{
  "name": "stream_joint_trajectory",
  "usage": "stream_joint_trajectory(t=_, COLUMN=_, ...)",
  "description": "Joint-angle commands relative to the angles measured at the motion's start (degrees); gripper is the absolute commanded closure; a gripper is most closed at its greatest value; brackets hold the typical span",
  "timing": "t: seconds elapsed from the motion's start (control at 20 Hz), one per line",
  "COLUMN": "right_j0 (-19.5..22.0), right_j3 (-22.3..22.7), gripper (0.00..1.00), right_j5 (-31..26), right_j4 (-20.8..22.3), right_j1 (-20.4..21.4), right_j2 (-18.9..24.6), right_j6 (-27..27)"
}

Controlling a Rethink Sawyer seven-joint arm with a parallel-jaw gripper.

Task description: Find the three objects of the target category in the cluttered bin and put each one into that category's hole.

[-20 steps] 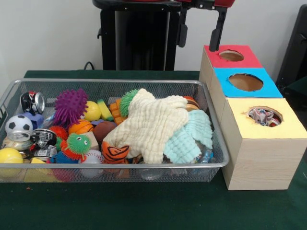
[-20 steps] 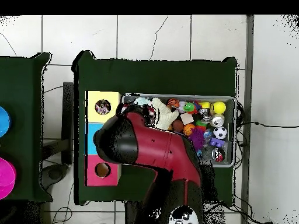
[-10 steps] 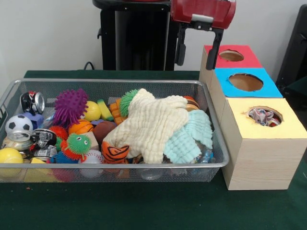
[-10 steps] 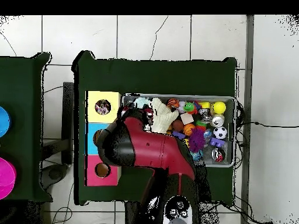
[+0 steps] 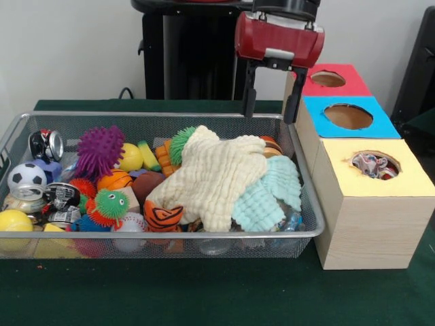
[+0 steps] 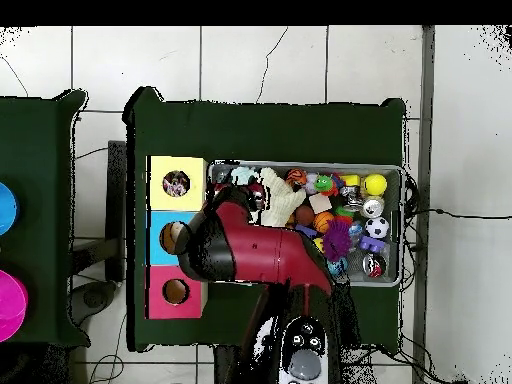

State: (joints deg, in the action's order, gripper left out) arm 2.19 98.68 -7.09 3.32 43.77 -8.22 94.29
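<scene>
The wire mesh bin (image 5: 156, 115) is full of toys and cloths. No polka-dot cloth shows in it. A polka-dot cloth (image 5: 370, 165) lies bunched inside the round hole of the yellow-topped box (image 5: 406, 180), and it also shows in the overhead view (image 6: 176, 183). My gripper (image 5: 270, 117) hangs open and empty above the bin's far right corner, beside the red-topped box (image 5: 353, 88). A cream waffle cloth (image 5: 217, 178) lies over a mint-green waffle cloth (image 5: 268, 193) at the bin's right end. In the overhead view my arm (image 6: 260, 255) hides the gripper.
The blue-topped box (image 5: 380, 125) stands between the red and yellow ones. In the bin's left half lie a purple spiky ball (image 5: 99, 151), a small soccer ball (image 5: 26, 178), cans (image 5: 46, 144), a green spiky toy (image 5: 111, 204) and a tiger-striped ball (image 5: 163, 216).
My gripper has come down and moved slightly left in the front view, staying above the bin's far right corner. The things in the bin have not moved.
</scene>
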Motion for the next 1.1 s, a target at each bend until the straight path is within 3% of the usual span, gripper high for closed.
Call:
stream_joint_trajectory(t=0.05, right_j0=1.46, right_j3=4.66, gripper=0.0, right_j5=2.45, right_j4=4.15, right_j1=-4.14, right_j2=3.63, right_j6=6.28)
stream_joint_trajectory(t=0.35, right_j0=2.12, right_j3=3.94, gripper=0.0, right_j5=7.28, right_j4=5.77, right_j1=-7.14, right_j2=4.96, right_j6=7.4)
stream_joint_trajectory(t=0.5, right_j0=-0.3, right_j3=2.89, gripper=0.0, right_j5=10.45, right_j4=6.11, right_j1=-9.9, right_j2=1.7, right_j6=8.51)
stream_joint_trajectory(t=0.8, right_j0=-0.27, right_j3=4.39, gripper=0.0, right_j5=14.45, right_j4=6.21, right_j1=-13.46, right_j2=-0.45, right_j6=9.24)
stream_joint_trajectory(t=1.1, right_j0=1.13, right_j3=3.21, gripper=0.0, right_j5=17.42, right_j4=5.27, right_j1=-18.54, right_j2=1.26, right_j6=9.6)
